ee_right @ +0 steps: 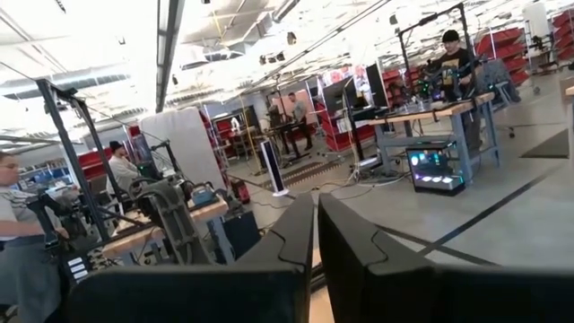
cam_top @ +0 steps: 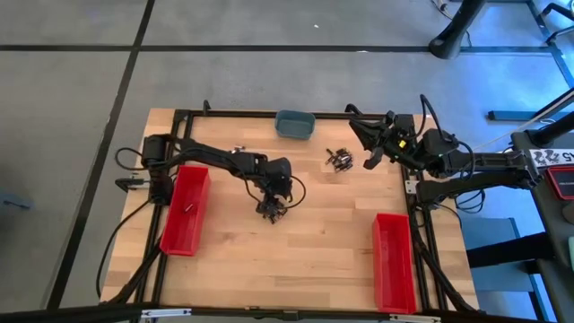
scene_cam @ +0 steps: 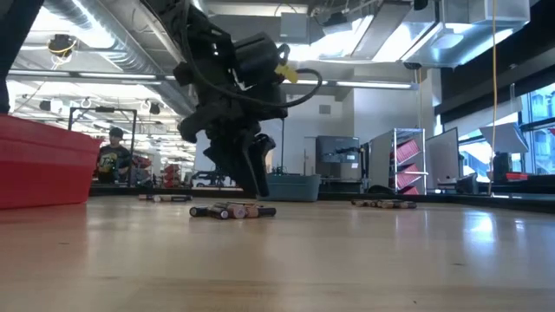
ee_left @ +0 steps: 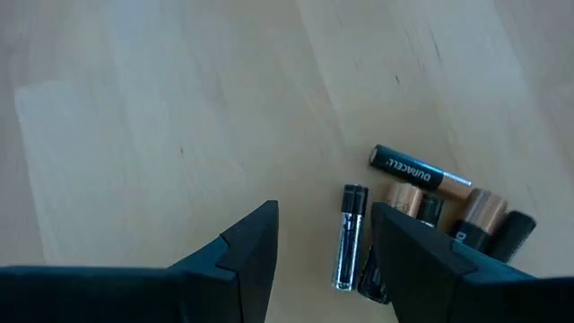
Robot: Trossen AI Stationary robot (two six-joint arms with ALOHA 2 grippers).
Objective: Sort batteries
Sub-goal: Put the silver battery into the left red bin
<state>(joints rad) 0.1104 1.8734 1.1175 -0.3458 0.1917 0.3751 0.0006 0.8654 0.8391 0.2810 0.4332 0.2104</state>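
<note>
Black-copper battery (ee_left: pixel 419 171) | label "DURACELL" | left gripper (ee_left: pixel 323 238) open above

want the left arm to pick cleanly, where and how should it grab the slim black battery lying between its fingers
Grip the slim black battery across its middle, coming straight down from above. It lies flat on the table, its length running along the gap of the open left gripper, so the fingers would close on its round sides. The neighbouring batteries crowd one finger.

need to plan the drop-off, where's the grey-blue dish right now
In the high view the grey-blue rounded dish sits at the table's far edge, near the middle, between the two arms' bases, with a cluster of small dark batteries just right of it.
</note>
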